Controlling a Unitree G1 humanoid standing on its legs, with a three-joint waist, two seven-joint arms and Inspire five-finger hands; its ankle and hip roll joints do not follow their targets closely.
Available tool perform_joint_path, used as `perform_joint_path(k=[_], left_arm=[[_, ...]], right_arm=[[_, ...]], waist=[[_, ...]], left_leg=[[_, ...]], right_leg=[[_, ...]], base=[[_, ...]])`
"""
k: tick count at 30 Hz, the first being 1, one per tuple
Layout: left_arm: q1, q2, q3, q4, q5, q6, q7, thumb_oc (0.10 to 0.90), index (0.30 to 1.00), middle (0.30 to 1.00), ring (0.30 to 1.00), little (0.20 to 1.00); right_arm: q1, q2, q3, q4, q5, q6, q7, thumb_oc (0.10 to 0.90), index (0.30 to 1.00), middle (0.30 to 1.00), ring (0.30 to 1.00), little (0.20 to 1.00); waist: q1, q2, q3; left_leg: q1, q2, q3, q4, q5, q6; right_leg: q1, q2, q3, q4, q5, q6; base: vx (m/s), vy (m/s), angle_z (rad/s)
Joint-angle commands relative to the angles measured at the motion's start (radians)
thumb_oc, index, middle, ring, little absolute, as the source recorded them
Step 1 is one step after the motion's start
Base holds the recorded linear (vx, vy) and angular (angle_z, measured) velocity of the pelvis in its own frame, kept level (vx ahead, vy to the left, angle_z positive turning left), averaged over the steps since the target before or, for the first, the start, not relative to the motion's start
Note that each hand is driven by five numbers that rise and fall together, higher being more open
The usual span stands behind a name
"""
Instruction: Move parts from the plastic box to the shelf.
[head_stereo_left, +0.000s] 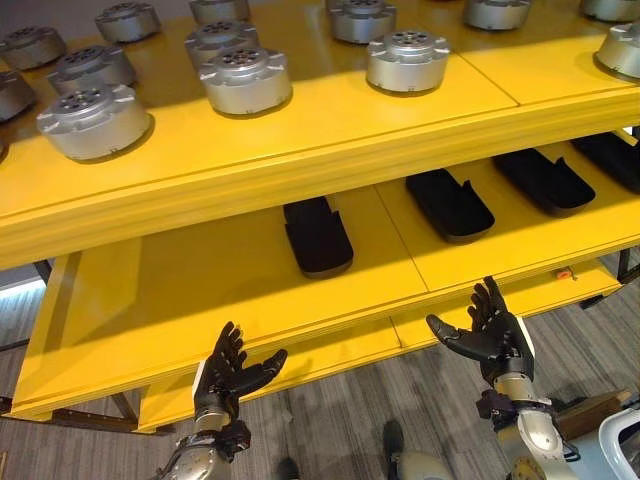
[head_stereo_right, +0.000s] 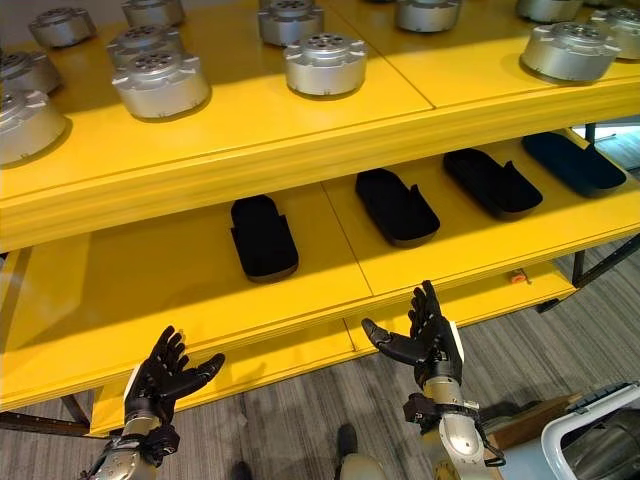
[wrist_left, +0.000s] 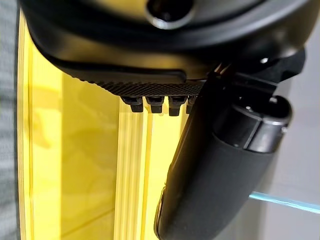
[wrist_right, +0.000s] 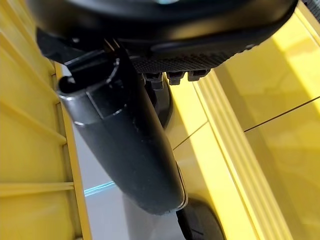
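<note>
Both hands sit lowest in the head view, closest to the camera, and both are empty. Left hand (head_stereo_left: 228, 372) hangs at about seven o'clock, palm inward, fingers spread loose, thumb swung out toward the middle; right hand (head_stereo_left: 490, 335) at about five o'clock mirrors it, fingers straight and pointing up at the shelf (head_stereo_left: 250, 165), thumb out to the side. Neither touches the yellow edge; each hovers just off the lower deck's front lip.

Up top, from ten through two o'clock, silver round parts (head_stereo_left: 247, 80) already stand in loose rows on the upper deck. Below, black oblong parts (head_stereo_left: 317, 235) lie flat across the lower deck, from the centre out toward three o'clock.

The plastic box is partly in view at the lower right, so this looks like the gap between placements: hands free, nothing carried. The next move probably calls for turning away from the shelf to the box, then closing on a fresh part.
</note>
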Motion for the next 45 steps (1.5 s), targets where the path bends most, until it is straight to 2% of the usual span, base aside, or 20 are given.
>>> perform_joint_path(k=[1,2,3,4,5,7,8,13,17,20,32,35,36,37,38,39,40,41,43,45], left_arm=[[-0.081,0.033,0.021,-0.041,-0.007,-0.071,-0.035,0.900,1.000,1.000,1.000,1.000],[-0.082,0.031,0.019,-0.039,-0.006,-0.075,-0.037,0.900,1.000,1.000,1.000,1.000],[-0.085,0.032,0.019,-0.043,-0.005,-0.075,-0.035,0.900,1.000,1.000,1.000,1.000],[-0.085,0.032,0.020,-0.043,-0.005,-0.075,-0.035,0.900,1.000,1.000,1.000,1.000],[-0.087,0.016,0.032,-0.060,-0.006,-0.077,-0.029,0.900,1.000,1.000,1.000,1.000],[-0.090,0.008,0.035,-0.074,-0.007,-0.078,-0.028,0.900,1.000,1.000,1.000,1.000],[-0.093,0.008,0.031,-0.076,-0.010,-0.079,-0.028,0.900,1.000,1.000,1.000,1.000],[-0.103,0.010,0.017,-0.070,-0.020,-0.077,-0.036,0.900,1.000,1.000,1.000,1.000],[-0.078,0.016,0.009,-0.070,-0.039,-0.055,-0.036,0.900,1.000,1.000,1.000,1.000],[-0.074,0.032,-0.003,-0.069,-0.034,-0.045,-0.041,0.900,1.000,1.000,1.000,1.000],[-0.072,0.072,-0.010,-0.078,-0.009,-0.025,-0.041,0.900,1.000,1.000,1.000,1.000],[-0.085,0.088,-0.019,-0.076,0.017,-0.027,-0.041,0.900,1.000,1.000,1.000,1.000],[-0.092,0.099,-0.016,-0.072,0.029,-0.036,-0.029,0.900,1.000,1.000,1.000,1.000],[-0.093,0.099,-0.016,-0.071,0.029,-0.037,-0.029,0.900,1.000,1.000,1.000,1.000],[-0.096,0.105,-0.008,-0.070,0.029,-0.041,-0.023,0.900,1.000,1.000,1.000,1.000],[-0.102,0.112,0.001,-0.073,0.027,-0.044,-0.013,0.900,1.000,1.000,1.000,1.000],[-0.099,0.111,0.013,-0.080,0.029,-0.047,-0.011,0.900,1.000,1.000,1.000,1.000],[-0.093,0.108,0.020,-0.083,0.027,-0.046,-0.014,0.900,1.000,1.000,1.000,1.000],[-0.075,0.094,0.022,-0.084,0.016,-0.042,-0.029,0.900,1.000,1.000,1.000,1.000],[-0.073,0.087,0.023,-0.090,0.008,-0.038,-0.027,0.900,1.000,1.000,1.000,1.000]], right_arm=[[-0.071,-0.022,-0.034,-0.102,0.027,-0.089,0.018,0.900,1.000,1.000,1.000,1.000],[-0.069,-0.020,-0.036,-0.100,0.024,-0.089,0.021,0.900,1.000,1.000,1.000,1.000],[-0.079,-0.017,-0.022,-0.081,0.016,-0.085,0.014,0.900,1.000,1.000,1.000,1.000],[-0.079,-0.017,-0.022,-0.080,0.016,-0.085,0.014,0.900,1.000,1.000,1.000,1.000],[-0.101,-0.009,-0.002,-0.061,0.023,-0.078,0.021,0.900,1.000,1.000,1.000,1.000],[-0.121,-0.003,0.017,-0.054,0.036,-0.074,0.029,0.900,1.000,1.000,1.000,1.000],[-0.126,-0.005,0.019,-0.048,0.039,-0.072,0.031,0.900,1.000,1.000,1.000,1.000],[-0.122,0.005,0.030,-0.030,0.074,-0.056,0.050,0.900,1.000,1.000,1.000,1.000],[-0.070,0.045,0.026,0.015,0.121,-0.003,0.059,0.900,1.000,1.000,1.000,1.000],[-0.057,0.067,0.029,0.024,0.164,0.015,0.066,0.900,1.000,1.000,1.000,1.000],[-0.021,0.089,0.018,0.020,0.168,0.034,0.072,0.900,1.000,1.000,1.000,1.000],[-0.009,0.102,0.007,0.014,0.169,0.031,0.075,0.900,1.000,1.000,1.000,1.000],[-0.016,0.106,0.014,0.018,0.162,0.027,0.075,0.900,1.000,1.000,1.000,1.000],[-0.016,0.107,0.014,0.018,0.162,0.027,0.075,0.900,1.000,1.000,1.000,1.000],[-0.023,0.106,0.022,0.021,0.159,0.027,0.074,0.900,1.000,1.000,1.000,1.000],[-0.029,0.108,0.031,0.020,0.155,0.027,0.072,0.900,1.000,1.000,1.000,1.000],[-0.033,0.105,0.035,0.018,0.147,0.023,0.072,0.900,1.000,1.000,1.000,1.000],[-0.032,0.102,0.037,0.016,0.138,0.024,0.072,0.900,1.000,1.000,1.000,1.000],[-0.024,0.097,0.034,0.014,0.134,0.028,0.080,0.900,1.000,1.000,1.000,1.000],[-0.026,0.103,0.032,0.014,0.131,0.030,0.077,0.900,1.000,1.000,1.000,1.000]], waist=[[-0.027,-0.036,-0.018],[-0.031,-0.044,-0.016],[-0.013,-0.059,-0.009],[-0.014,-0.059,-0.011],[0.024,-0.074,-0.009],[0.040,-0.078,-0.019],[0.039,-0.078,-0.019],[0.034,-0.081,-0.040],[0.029,-0.086,-0.052],[0.017,-0.090,-0.043],[-0.023,-0.118,-0.027],[-0.039,-0.127,-0.018],[-0.050,-0.136,0.006],[-0.048,-0.138,0.004],[-0.047,-0.137,0.015],[-0.026,-0.128,0.029],[-0.007,-0.112,0.038],[0.001,-0.100,0.039],[-0.003,-0.089,0.033],[0.001,-0.084,0.026]], left_leg=[[-0.082,0.024,-0.049,0.011,0.237,-0.044],[-0.082,0.010,-0.027,0.036,0.205,-0.039],[-0.086,-0.082,-0.116,0.069,0.114,-0.011],[-0.090,-0.083,-0.117,0.071,0.115,-0.010],[-0.107,-0.242,-0.285,0.091,-0.008,0.027],[-0.108,-0.319,-0.371,0.073,-0.028,0.045],[-0.104,-0.330,-0.372,0.064,-0.031,0.051],[-0.071,-0.315,-0.344,0.035,-0.048,0.060],[0.004,-0.306,-0.274,-0.105,-0.016,0.086],[0.015,-0.314,-0.242,-0.112,-0.017,0.096],[0.057,-0.349,-0.149,-0.112,-0.056,0.143],[0.053,-0.356,-0.119,-0.112,-0.061,0.149],[0.045,-0.354,-0.068,-0.112,-0.066,0.152],[0.041,-0.355,-0.065,-0.113,-0.063,0.151],[0.034,-0.350,-0.043,-0.112,-0.058,0.149],[0.029,-0.334,-0.022,-0.110,-0.057,0.146],[0.024,-0.318,-0.003,-0.107,-0.055,0.142],[0.025,-0.309,0.013,-0.108,-0.054,0.141],[0.039,-0.301,0.043,-0.112,-0.066,0.142],[0.040,-0.293,0.070,-0.107,-0.077,0.141]], right_leg=[[0.098,-0.029,0.022,-0.061,-0.125,0.007],[0.104,-0.035,0.021,-0.070,-0.120,0.006],[0.106,-0.043,0.042,-0.084,-0.107,0.013],[0.103,-0.044,0.041,-0.086,-0.105,0.013],[0.109,-0.033,0.095,-0.111,-0.089,0.021],[0.116,-0.008,0.141,-0.137,-0.068,0.024],[0.118,-0.004,0.145,-0.143,-0.060,0.027],[0.134,0.007,0.169,-0.171,-0.042,0.039],[0.119,-0.017,0.204,-0.167,-0.008,0.073],[0.099,-0.031,0.224,-0.143,0.000,0.089],[0.058,-0.059,0.310,-0.071,0.014,0.145],[0.036,-0.065,0.339,-0.072,0.036,0.163],[-0.006,-0.064,0.354,-0.083,0.089,0.192],[-0.011,-0.064,0.358,-0.084,0.092,0.192],[-0.037,-0.065,0.340,-0.073,0.113,0.202],[-0.052,-0.086,0.241,-0.049,0.085,0.191],[-0.050,-0.127,0.110,-0.021,0.046,0.167],[-0.037,-0.159,0.032,0.002,0.024,0.152],[-0.001,-0.196,0.033,0.033,0.005,0.138],[0.001,-0.250,0.054,0.045,0.030,0.150]], base=[[-0.03,-0.127,0.08],[-0.01,-0.084,0.12],[-0.01,-0.052,0.10],[0.04,-0.042,-0.09],[0.07,-0.036,-0.31],[0.08,-0.010,-0.60],[0.03,0.025,-1.18],[0.05,0.086,-0.75],[0.01,0.260,-0.67],[-0.03,0.153,-0.33],[-0.03,0.143,-0.23],[-0.10,0.144,-0.43],[-0.13,0.085,-0.54],[-0.20,0.101,-0.81],[-0.15,0.031,-0.92],[-0.19,0.056,-0.88],[-0.15,0.066,-0.92],[-0.09,0.060,-1.15],[-0.03,0.022,-1.09],[-0.04,-0.025,-0.41]])
